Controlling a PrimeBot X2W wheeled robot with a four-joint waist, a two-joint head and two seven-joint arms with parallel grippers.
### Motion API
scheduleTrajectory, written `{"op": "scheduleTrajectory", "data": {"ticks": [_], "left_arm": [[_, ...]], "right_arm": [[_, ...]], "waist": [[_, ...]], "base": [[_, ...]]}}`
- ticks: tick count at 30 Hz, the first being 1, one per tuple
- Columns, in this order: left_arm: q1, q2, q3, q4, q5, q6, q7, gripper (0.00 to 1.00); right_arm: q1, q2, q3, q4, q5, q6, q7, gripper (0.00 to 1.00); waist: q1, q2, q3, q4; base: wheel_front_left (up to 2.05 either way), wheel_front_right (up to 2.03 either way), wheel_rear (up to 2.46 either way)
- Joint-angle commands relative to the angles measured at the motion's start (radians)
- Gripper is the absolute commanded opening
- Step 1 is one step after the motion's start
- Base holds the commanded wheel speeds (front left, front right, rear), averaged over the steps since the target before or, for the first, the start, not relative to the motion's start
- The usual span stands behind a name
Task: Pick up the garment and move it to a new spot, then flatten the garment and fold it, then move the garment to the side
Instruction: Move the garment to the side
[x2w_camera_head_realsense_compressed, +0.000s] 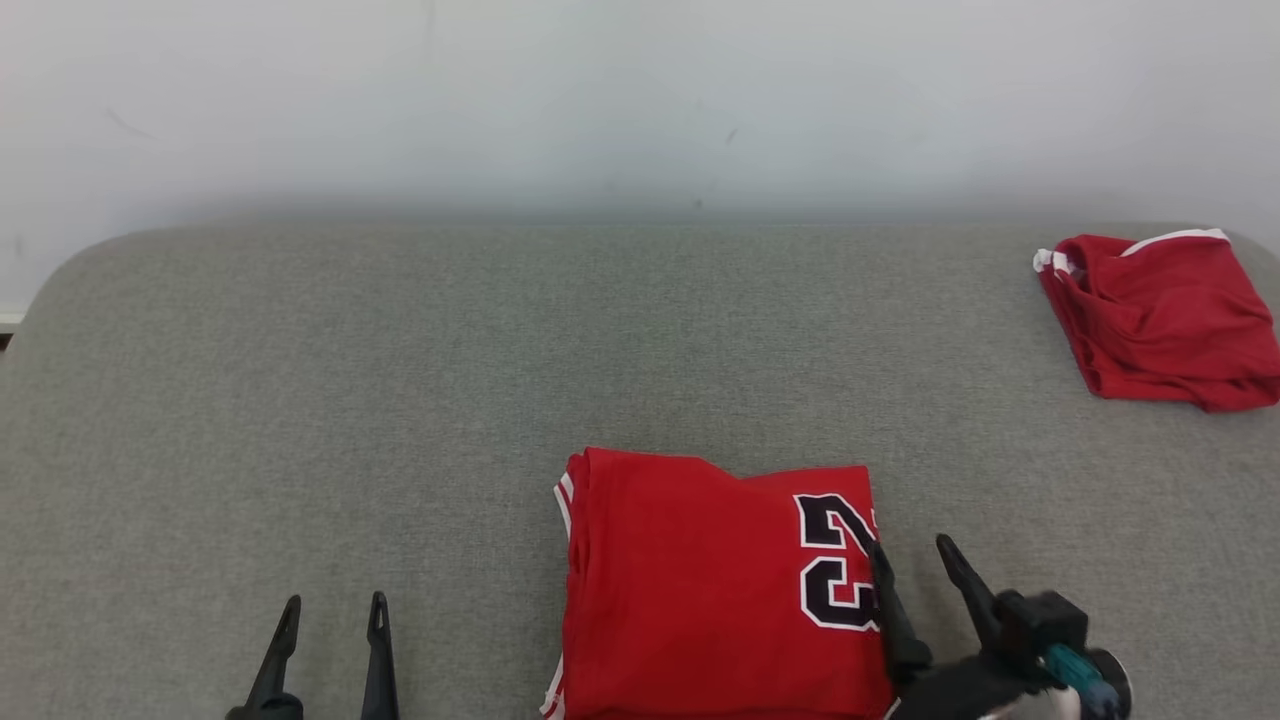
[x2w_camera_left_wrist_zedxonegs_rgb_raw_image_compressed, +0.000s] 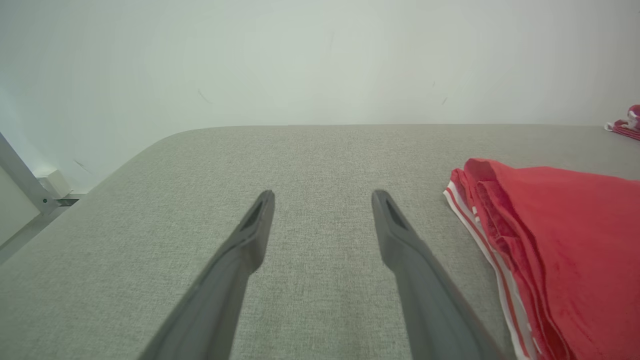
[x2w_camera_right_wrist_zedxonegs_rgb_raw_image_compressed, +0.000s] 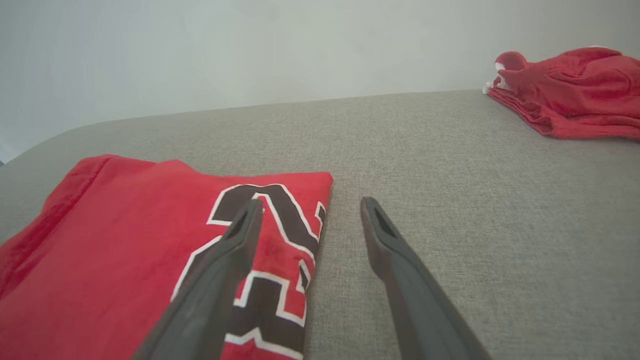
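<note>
The garment (x2w_camera_head_realsense_compressed: 690, 590) is a red jersey with a black-and-white number, folded into a neat rectangle near the front middle of the grey surface. Its striped edge (x2w_camera_left_wrist_zedxonegs_rgb_raw_image_compressed: 500, 250) lies to the right of my left gripper in the left wrist view. My left gripper (x2w_camera_head_realsense_compressed: 330, 608) stands open at the lower left, apart from the garment, with nothing between its fingers (x2w_camera_left_wrist_zedxonegs_rgb_raw_image_compressed: 250, 235). My right gripper (x2w_camera_head_realsense_compressed: 912, 552) is open at the garment's right edge. In the right wrist view one finger (x2w_camera_right_wrist_zedxonegs_rgb_raw_image_compressed: 235, 245) hangs over the number (x2w_camera_right_wrist_zedxonegs_rgb_raw_image_compressed: 280, 235) and the other finger (x2w_camera_right_wrist_zedxonegs_rgb_raw_image_compressed: 385, 240) over the bare grey surface.
A second red garment (x2w_camera_head_realsense_compressed: 1165, 320) with white trim lies bunched at the far right of the grey padded table (x2w_camera_head_realsense_compressed: 400, 380), also as the red heap (x2w_camera_right_wrist_zedxonegs_rgb_raw_image_compressed: 570, 95) in the right wrist view. A pale wall stands behind. The table's left corner is rounded.
</note>
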Motion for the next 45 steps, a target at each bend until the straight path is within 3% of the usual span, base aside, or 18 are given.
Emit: {"op": "scheduleTrajectory", "data": {"ticks": [1, 12, 13, 14, 15, 16, 17, 28, 45], "left_arm": [[-0.010, -0.001, -0.004, 0.003, -0.006, -0.002, -0.003, 1.00], [-0.004, -0.001, -0.013, 0.007, -0.016, 0.003, -0.003, 1.00], [-0.003, -0.001, -0.013, 0.007, -0.017, 0.003, -0.003, 1.00], [-0.002, -0.001, -0.013, 0.008, -0.017, 0.003, -0.003, 1.00], [-0.001, -0.001, -0.014, 0.008, -0.017, 0.003, -0.003, 1.00], [-0.001, -0.001, -0.014, 0.008, -0.017, 0.003, -0.003, 1.00], [0.001, -0.001, -0.015, 0.008, -0.018, 0.004, -0.003, 1.00], [0.007, -0.001, -0.016, -0.005, -0.025, 0.005, -0.003, 1.00], [-0.133, 0.010, -0.024, -0.062, 0.015, -0.034, -0.003, 1.00]], "right_arm": [[-0.028, 0.002, 0.008, 0.048, 0.006, -0.003, -0.004, 1.00], [-0.141, 0.002, 0.099, 0.344, 0.100, -0.003, 0.001, 1.00], [-0.147, 0.002, 0.118, 0.363, 0.117, -0.003, 0.005, 0.75], [-0.154, 0.002, 0.133, 0.380, 0.134, -0.003, 0.008, 0.38], [-0.161, 0.003, 0.149, 0.399, 0.149, -0.003, 0.015, 0.15], [-0.161, 0.003, 0.149, 0.399, 0.149, -0.003, 0.015, 0.15], [-0.166, 0.003, 0.161, 0.413, 0.159, -0.003, 0.017, 0.00], [-0.315, -0.054, 0.175, 0.437, 0.198, -0.003, -0.002, 0.00], [-0.690, -0.312, 0.198, 0.432, 0.197, -0.003, 0.012, 0.00]], "waist": [[0.0000, -0.0001, 0.006, 0.011], [0.0000, -0.0001, 0.006, 0.032], [0.0000, -0.0001, 0.005, 0.032], [0.0000, -0.0001, 0.004, 0.031], [0.0000, -0.0001, 0.003, 0.031], [0.0000, -0.0001, 0.003, 0.031], [0.0000, -0.0001, 0.002, 0.031], [0.0000, -0.0001, 0.014, 0.014], [0.0000, -0.0001, 0.211, -0.026]], "base": [[0.00, 0.00, 0.00], [0.00, 0.00, 0.00], [0.00, 0.00, 0.00], [0.00, 0.00, 0.00], [0.00, 0.00, 0.00], [0.00, 0.00, 0.00], [0.00, 0.00, 0.00], [0.00, 0.00, 0.00], [0.00, 0.00, 0.00]]}}
